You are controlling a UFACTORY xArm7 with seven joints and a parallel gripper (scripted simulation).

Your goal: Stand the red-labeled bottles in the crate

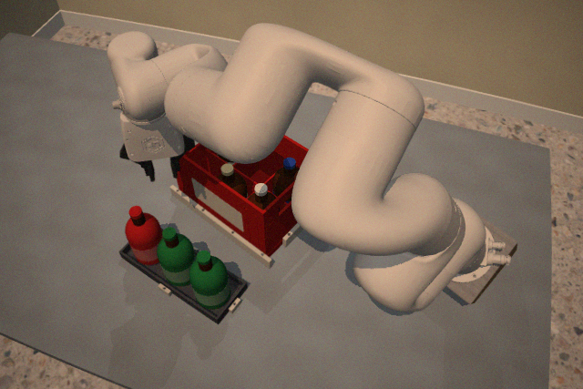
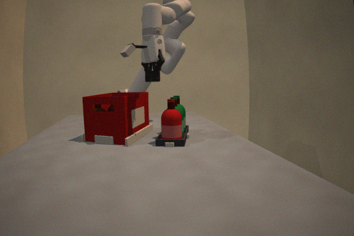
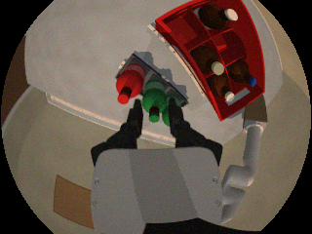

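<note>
A red-labeled bottle (image 1: 142,234) with a red cap stands upright at the left end of the dark tray (image 1: 217,312). Two green bottles (image 1: 175,250) (image 1: 209,276) stand beside it. The red crate (image 1: 248,187) holds brown bottles with beige (image 1: 227,169), white (image 1: 260,189) and blue (image 1: 289,163) caps; the arm hides part of it. My gripper (image 2: 152,76) hangs high above the table, partly open and empty. In the wrist view its fingers frame a green bottle (image 3: 154,100) far below, with the red bottle (image 3: 128,85) just to the left and the crate (image 3: 217,53) to the right.
The crate sits on pale wooden runners (image 1: 220,224) close behind the tray. At least one crate cell (image 3: 230,45) looks empty in the wrist view. The arm's base (image 1: 480,257) stands at the table's right side.
</note>
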